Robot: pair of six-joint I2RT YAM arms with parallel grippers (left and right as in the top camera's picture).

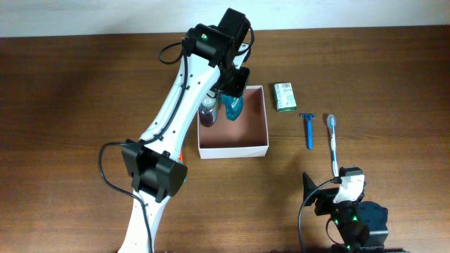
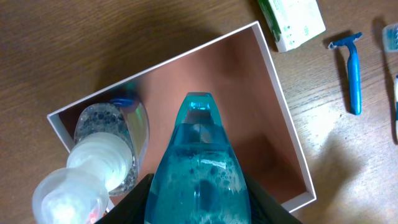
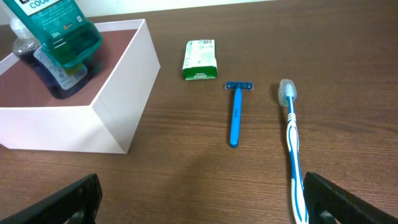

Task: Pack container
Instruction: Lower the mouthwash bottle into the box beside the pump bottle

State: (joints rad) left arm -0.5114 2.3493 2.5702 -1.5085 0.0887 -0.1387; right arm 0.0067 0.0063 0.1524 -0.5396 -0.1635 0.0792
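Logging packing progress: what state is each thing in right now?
container: open, part-filled.
clear bottle: upright inside container.
teal bottle: gripped, over container.
soap box: outside, on table.
razor: outside, on table.
toothbrush: outside, head capped.
left gripper: shut on teal bottle.
right gripper: open, empty.

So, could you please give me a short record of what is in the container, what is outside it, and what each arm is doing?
container: white-walled box, reddish-brown floor
already inside: clear bottle with white cap, far left corner
being packed: teal bottle, over the container
left gripper: jaws closed on the teal bottle
outside, to the container's right: soap box, razor, toothbrush
right gripper: jaws open, holding nothing, near the toothbrush handle
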